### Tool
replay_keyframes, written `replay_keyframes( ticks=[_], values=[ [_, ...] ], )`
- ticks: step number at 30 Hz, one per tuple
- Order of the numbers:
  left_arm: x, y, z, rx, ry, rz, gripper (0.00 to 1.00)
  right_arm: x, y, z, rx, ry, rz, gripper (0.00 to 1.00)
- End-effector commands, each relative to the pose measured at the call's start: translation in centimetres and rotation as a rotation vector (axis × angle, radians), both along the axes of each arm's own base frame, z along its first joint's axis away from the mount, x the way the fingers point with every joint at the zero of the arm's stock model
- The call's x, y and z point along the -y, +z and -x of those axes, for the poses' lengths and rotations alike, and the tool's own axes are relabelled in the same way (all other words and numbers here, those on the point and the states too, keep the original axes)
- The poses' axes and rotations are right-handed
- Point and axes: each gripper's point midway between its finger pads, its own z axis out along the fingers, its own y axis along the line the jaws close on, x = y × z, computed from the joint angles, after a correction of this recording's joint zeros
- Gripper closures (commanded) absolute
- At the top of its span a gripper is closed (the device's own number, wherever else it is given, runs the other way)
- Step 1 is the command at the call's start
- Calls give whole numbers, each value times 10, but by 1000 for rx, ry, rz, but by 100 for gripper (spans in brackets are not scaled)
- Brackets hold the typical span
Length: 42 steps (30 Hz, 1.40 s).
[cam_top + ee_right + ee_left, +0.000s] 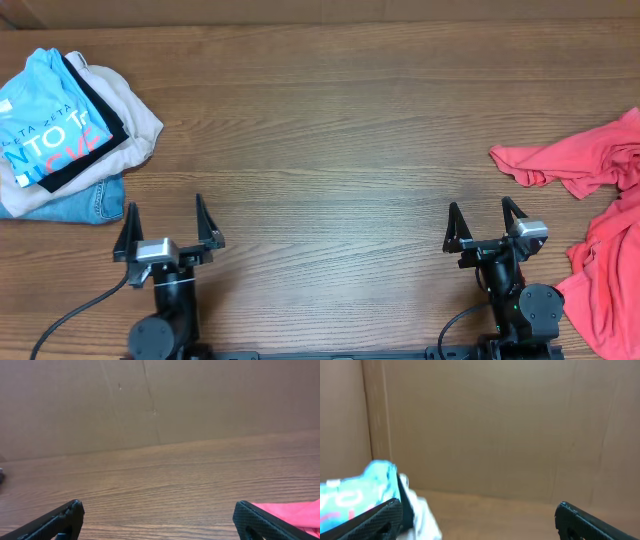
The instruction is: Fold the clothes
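Both arms sit at the near edge of the counter (330, 130). The left gripper (165, 205) has its jaws spread wide and empty, and so does the right gripper (480, 205). At the counter's far-left corner the sky-blue T-shirt (45, 100) lies folded on top of a pile, over a black garment (95, 115), a beige garment (135, 115) and a denim piece (85, 205). At the counter's right edge the coral-red T-shirt (590, 160) lies crumpled.
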Motion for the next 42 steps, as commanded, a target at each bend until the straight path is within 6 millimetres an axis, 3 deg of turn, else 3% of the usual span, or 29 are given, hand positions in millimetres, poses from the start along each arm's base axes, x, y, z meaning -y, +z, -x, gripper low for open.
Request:
replay_keyframes(
  ticks=[1, 6, 12, 42],
  values=[
    [8, -15, -3, -47, -36, -43, 0, 0, -2, 0, 4, -1, 4, 0],
    [23, -50, -8, -188, -140, -72, 0, 0, -2, 0, 4, -1, 4, 0],
    [33, -77, -6, -299, -207, -76, 0, 0, -2, 0, 4, -1, 4, 0],
    [33, -77, -6, -299, -207, -76, 0, 0, -2, 0, 4, -1, 4, 0]
  ],
)
